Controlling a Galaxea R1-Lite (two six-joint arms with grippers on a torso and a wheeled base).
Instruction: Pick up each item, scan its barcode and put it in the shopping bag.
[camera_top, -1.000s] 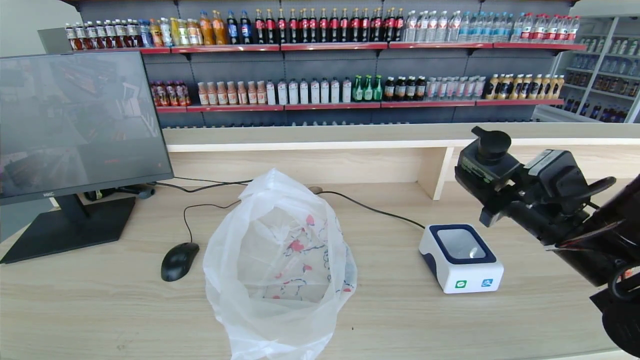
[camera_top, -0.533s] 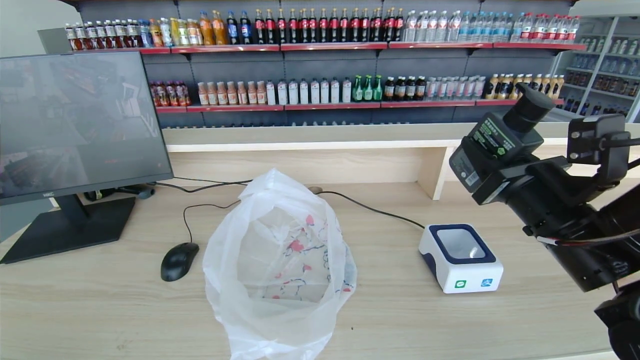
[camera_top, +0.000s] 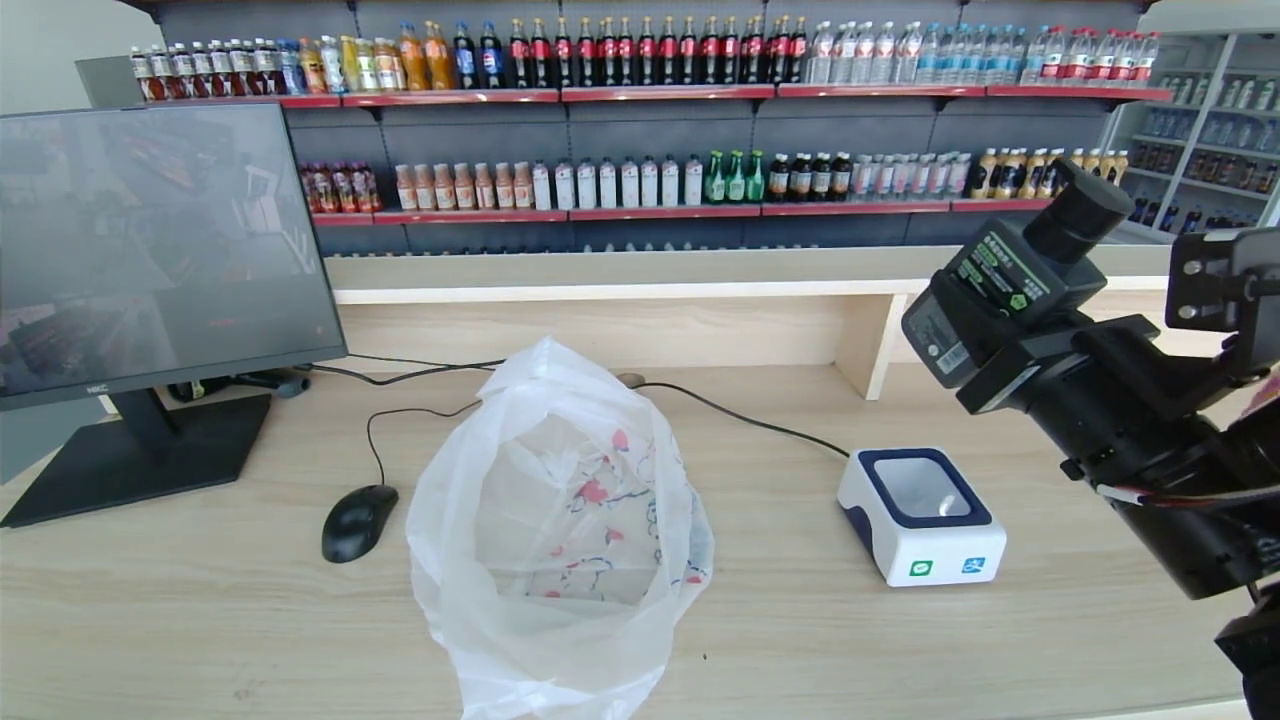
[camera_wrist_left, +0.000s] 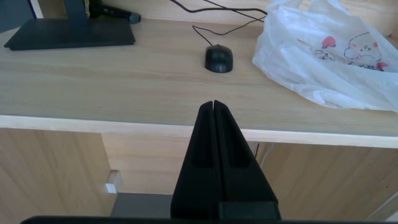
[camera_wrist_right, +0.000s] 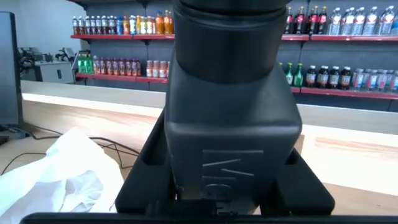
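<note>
Slanting diagonally, black bottle (camera_top: 985, 295) points cap (camera_top: 1088, 208) up-right.

Bottle (camera_top: 1003, 290): dark and black-capped, held in the air at the right edge of the frame, tilted with the cap toward the upper right and its barcode face toward the lower left. Bag (camera_top: 560, 530): translucent white plastic with red-and-blue print, standing at lower centre with its mouth open upward. Scanner (camera_top: 920, 515): white box with a dark-rimmed window facing up, right of the bag and apart from it, below the bottle.
</note>
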